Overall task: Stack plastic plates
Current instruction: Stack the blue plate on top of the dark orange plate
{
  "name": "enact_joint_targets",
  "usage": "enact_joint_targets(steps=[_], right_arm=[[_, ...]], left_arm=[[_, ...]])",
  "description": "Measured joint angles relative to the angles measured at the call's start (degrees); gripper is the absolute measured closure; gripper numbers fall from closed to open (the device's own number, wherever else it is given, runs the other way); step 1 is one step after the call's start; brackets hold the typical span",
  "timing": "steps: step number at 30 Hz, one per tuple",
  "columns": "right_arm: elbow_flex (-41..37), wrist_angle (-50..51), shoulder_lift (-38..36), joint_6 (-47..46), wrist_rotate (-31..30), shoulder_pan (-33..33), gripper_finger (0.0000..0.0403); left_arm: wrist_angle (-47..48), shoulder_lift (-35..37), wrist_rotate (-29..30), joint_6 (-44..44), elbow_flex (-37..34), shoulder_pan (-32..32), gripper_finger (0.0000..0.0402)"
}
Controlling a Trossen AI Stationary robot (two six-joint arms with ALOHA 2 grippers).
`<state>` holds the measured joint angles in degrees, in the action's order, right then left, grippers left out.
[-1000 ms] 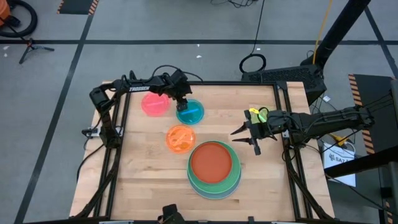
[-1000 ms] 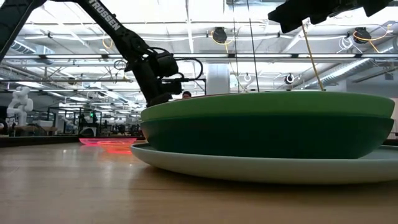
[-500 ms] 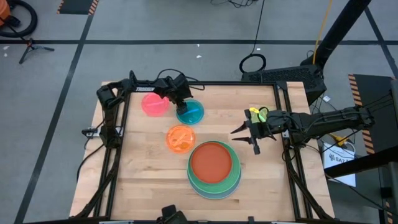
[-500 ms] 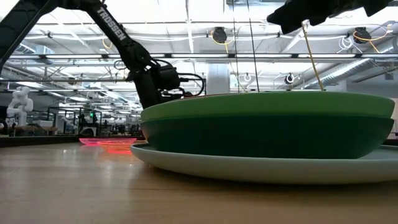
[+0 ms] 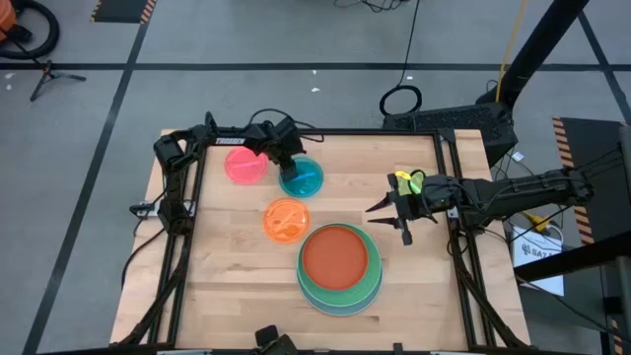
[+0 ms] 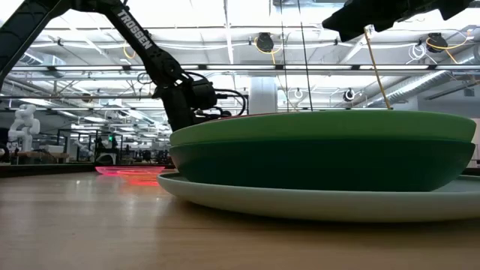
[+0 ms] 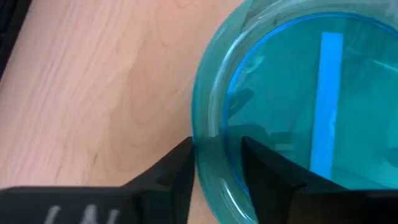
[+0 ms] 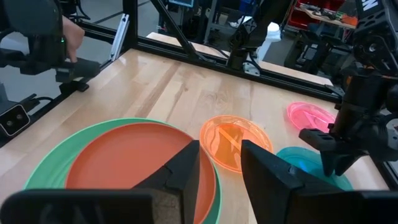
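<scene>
Already the left gripper point(image 7: 216, 165) has its jaws straddling the rim of the cyan plate point(image 5: 302, 177), one inside, one outside; whether they are truly clenched on it I cannot tell. Risk: thin curved rim could slip out on lifting if the bite is shallow. Just beside lie the pink plate point(image 5: 244, 165) and orange plate point(image 5: 286, 219); farther off, the red-orange plate point(image 5: 338, 257) tops the green stack. Right gripper point(image 5: 392, 213) hovers beside that stack, jaws released.
</scene>
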<state>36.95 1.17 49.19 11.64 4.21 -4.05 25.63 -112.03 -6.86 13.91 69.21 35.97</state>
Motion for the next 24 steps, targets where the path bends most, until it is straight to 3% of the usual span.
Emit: enact_joint_targets(steps=[5,24], right_arm=[[0.0,0.0,0.0,0.0,0.0,0.0,0.0294],[0.0,0.0,0.0,0.0,0.0,0.0,0.0294]], left_arm=[[0.2,0.2,0.0,-2.7,0.0,0.0,0.0307],[3.9,0.4,0.1,-13.2,1.0,0.1,0.0309]])
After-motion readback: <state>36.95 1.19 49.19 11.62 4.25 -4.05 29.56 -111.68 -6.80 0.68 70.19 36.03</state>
